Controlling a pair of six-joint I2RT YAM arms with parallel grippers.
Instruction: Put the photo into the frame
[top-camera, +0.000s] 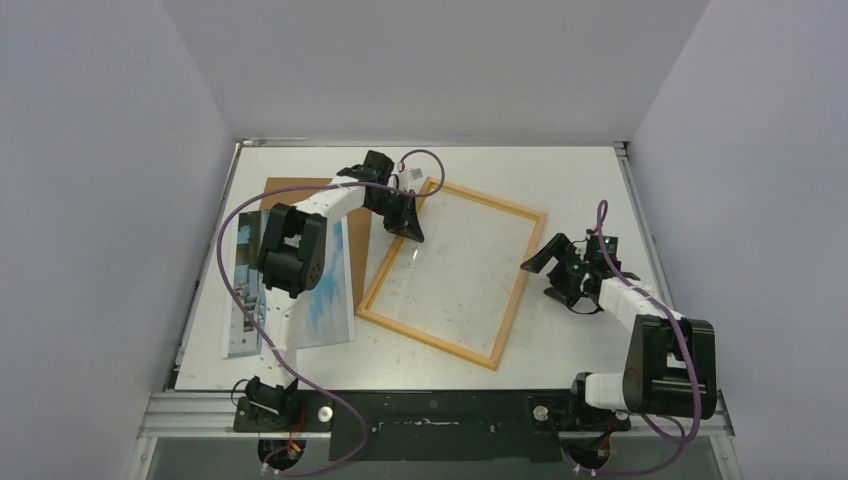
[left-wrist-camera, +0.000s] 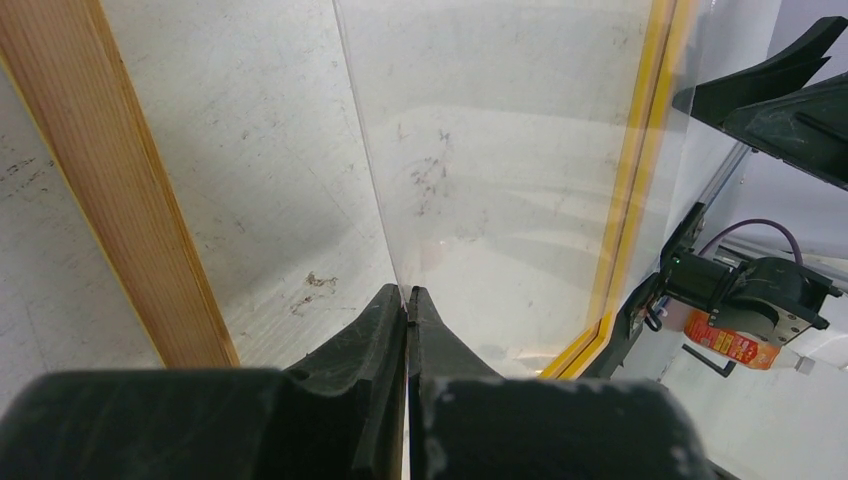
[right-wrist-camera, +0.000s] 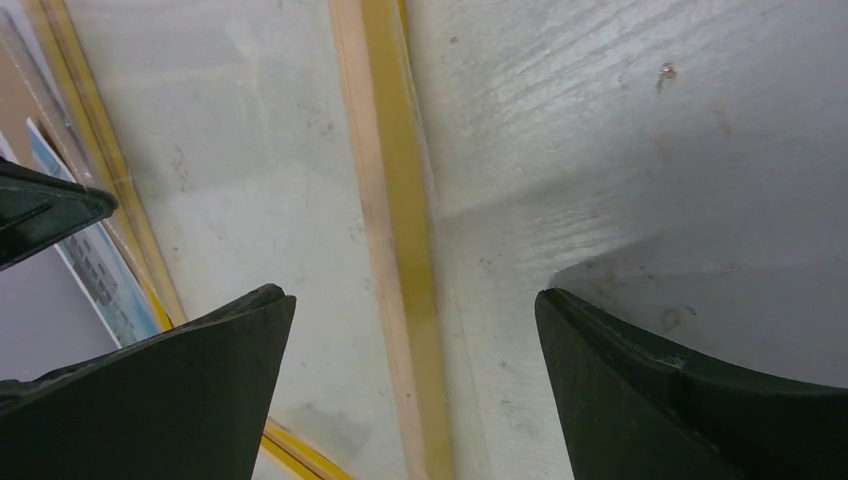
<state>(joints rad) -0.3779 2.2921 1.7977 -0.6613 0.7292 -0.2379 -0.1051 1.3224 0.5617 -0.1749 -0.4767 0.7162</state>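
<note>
Two grippers are shown: left gripper (left-wrist-camera: 408, 295) pinched shut on a clear pane (left-wrist-camera: 500, 150) over the frame (top-camera: 488, 197), right gripper (top-camera: 545, 280) spread wide beside it. The photo (top-camera: 330, 300) is laid flat left of the frame.

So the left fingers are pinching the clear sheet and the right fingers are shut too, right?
No: the right fingers stand wide open, with the frame seen between them, as the right wrist view shows. The left fingers are indeed pinching the clear sheet.
</note>
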